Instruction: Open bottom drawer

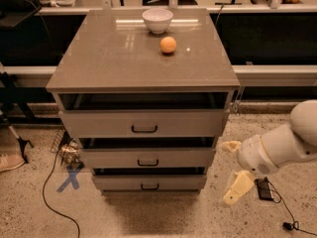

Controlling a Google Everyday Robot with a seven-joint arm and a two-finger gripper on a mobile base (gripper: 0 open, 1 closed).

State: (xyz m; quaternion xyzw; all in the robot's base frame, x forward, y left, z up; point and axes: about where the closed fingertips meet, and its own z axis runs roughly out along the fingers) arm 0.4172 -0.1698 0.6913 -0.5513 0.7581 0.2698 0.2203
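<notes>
Down near the speckled floor [163, 222], the robot's tool [234, 167] hangs released, its two cream fingers [238, 187] spread wide with nothing between them, to the right of a three-drawer bench [99, 68].

The main risk, on this evidence, is a wrong or missed grasp. The bottom drawer [148, 181] has the narrowest front and a small black handle [149, 186], and it sits directly under the middle drawer [148, 157], whose similar handle lies just above. A slightly high approach could catch the wrong pull. The tool also stands off the bench's right side rather than in front of it, so a straight sweep across could knock a finger against the bench's lower right corner. A skewed pull might let the handle slip out or bind the drawer. A hard tug could disturb the white bowl [157, 20] and the orange [168, 44] on the bench top, and the orange looks free to roll. A small black device [264, 188] with a cord lies on the floor just beside the lower finger.

The bottom drawer lies left of the tool, apart from it, at about the height of its lower finger. The handle is farther left, at the centre of the front. A dark gap shows above that front, and the drawer is not yet drawn out.
</notes>
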